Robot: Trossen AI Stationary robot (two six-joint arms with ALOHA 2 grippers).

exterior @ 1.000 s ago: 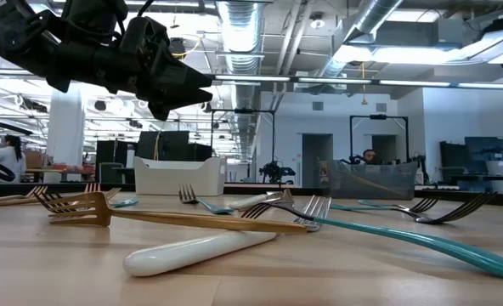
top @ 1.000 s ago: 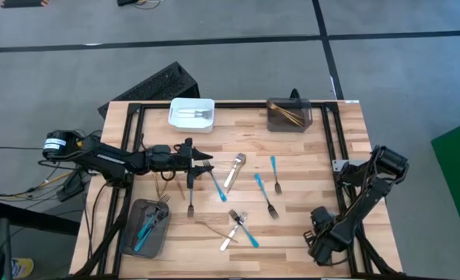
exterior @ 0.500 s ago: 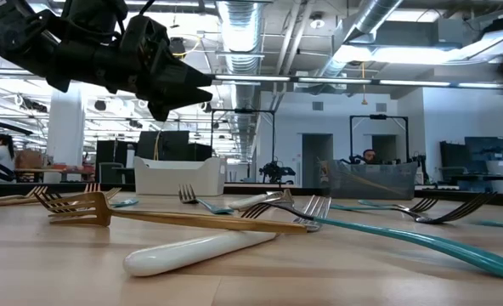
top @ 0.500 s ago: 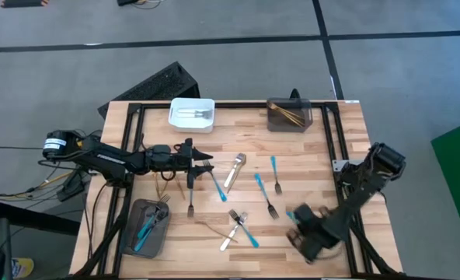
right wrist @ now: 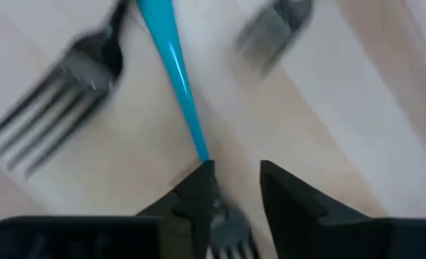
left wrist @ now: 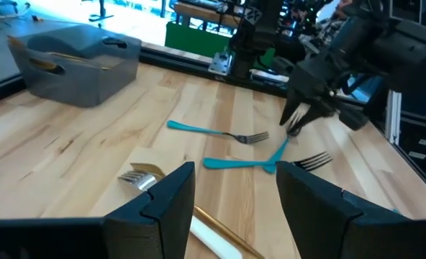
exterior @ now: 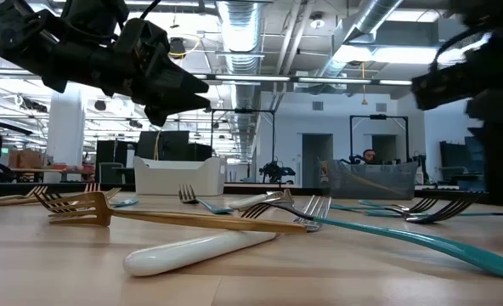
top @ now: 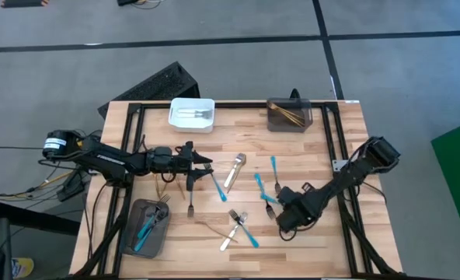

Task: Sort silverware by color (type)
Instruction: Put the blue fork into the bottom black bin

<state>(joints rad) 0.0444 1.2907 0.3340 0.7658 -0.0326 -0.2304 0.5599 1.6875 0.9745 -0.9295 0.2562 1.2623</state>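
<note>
The right gripper [top: 292, 201] hangs low over the right-centre of the worktop [top: 308, 241], holding a blue-handled fork [top: 264, 194]. In the right wrist view its fingers [right wrist: 198, 191] stand slightly apart with a gap between them, one tip at the near end of the blue handle [right wrist: 173, 65] and the fork held between them by its head. A second blue fork [top: 275, 173] lies just beside it, and dark fork heads [right wrist: 62, 101] crowd either side of the handle.

The left gripper [top: 207, 164] waits above the left-centre of the worktop, fingers [left wrist: 171, 201] part open and empty, over a gold fork [exterior: 162, 215] and another blue piece [top: 217, 185].

The rest of the silverware is scattered mid-worktop: a white-handled piece [top: 234, 171] and a crossed pair [top: 238, 227] towards the front. Some is already sorted: blue in the grey bin [top: 134, 230], silver in the white bin [top: 173, 114], gold in the far dark bin [top: 272, 123].

The risks, as I judge them:
- The fork is thin, so fingers holding it off-centre could let it slide or twist sideways.
- With the tip so close to the handle's end, the grip there could let the fork swing or drop in transit.
- The neighbouring fork heads are near enough to be nudged or caught together.
- Pressing down too hard would jam the fingers on the wood.
</note>
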